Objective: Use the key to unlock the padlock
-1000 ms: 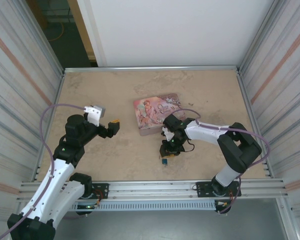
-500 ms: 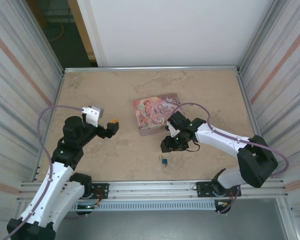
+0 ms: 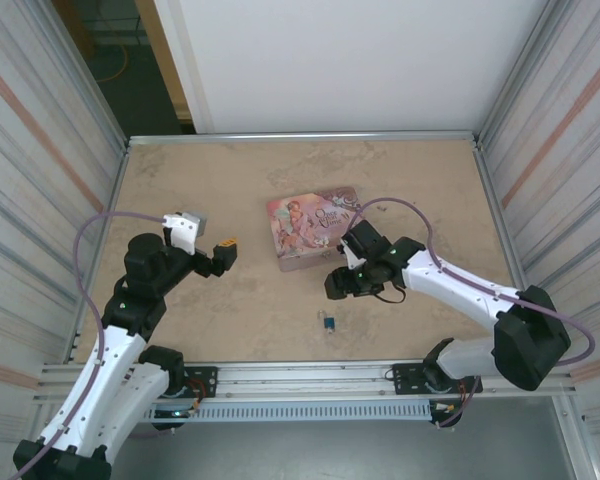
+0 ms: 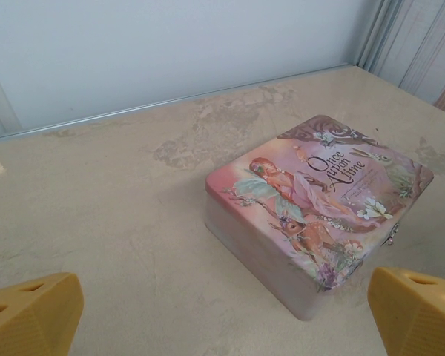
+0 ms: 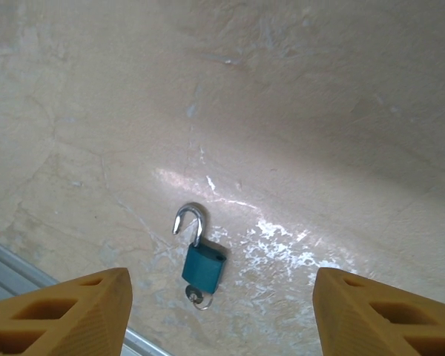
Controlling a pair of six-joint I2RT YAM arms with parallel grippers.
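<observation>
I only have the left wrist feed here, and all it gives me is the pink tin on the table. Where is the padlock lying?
Observer: The padlock lies on the table, nearer the arm bases than the tin and apart from it.
Operator: Locked or open?
Observer: Open. In the right wrist view the shackle stands hooked, with one end free of the blue-teal body.
Operator: Is the right arm holding it?
Observer: No. The right end effector hangs open near the tin, and the padlock lies on the table clear of its fingers.
</observation>
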